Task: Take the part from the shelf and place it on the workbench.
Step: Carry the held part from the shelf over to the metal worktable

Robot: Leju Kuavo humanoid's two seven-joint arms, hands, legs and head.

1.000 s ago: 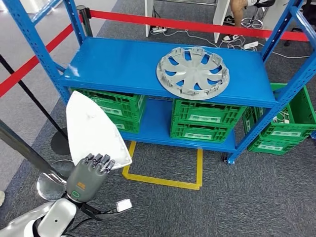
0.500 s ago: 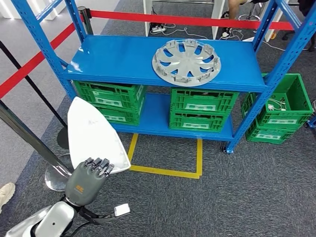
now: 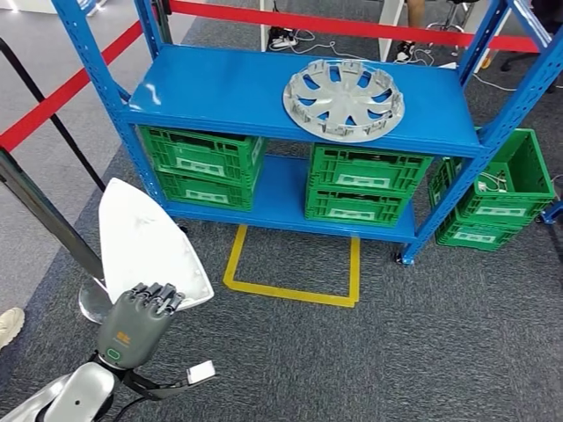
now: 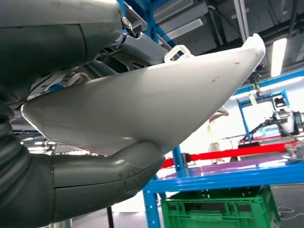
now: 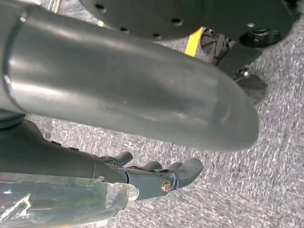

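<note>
left hand [image 3: 135, 323] lower left of frame, gripped white part [image 3: 144, 240] by its near edge, thumb [image 4: 107, 178] under it | right hand [image 5: 157, 175] fingers lay straight, held nothing | hubcap [image 3: 343, 98] upper centre on blue shelf [image 3: 219, 92] | green crates [image 3: 202, 164] below

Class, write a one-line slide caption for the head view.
Left hand holds a white panel before a blue shelf bearing a silver wheel cover.
</note>
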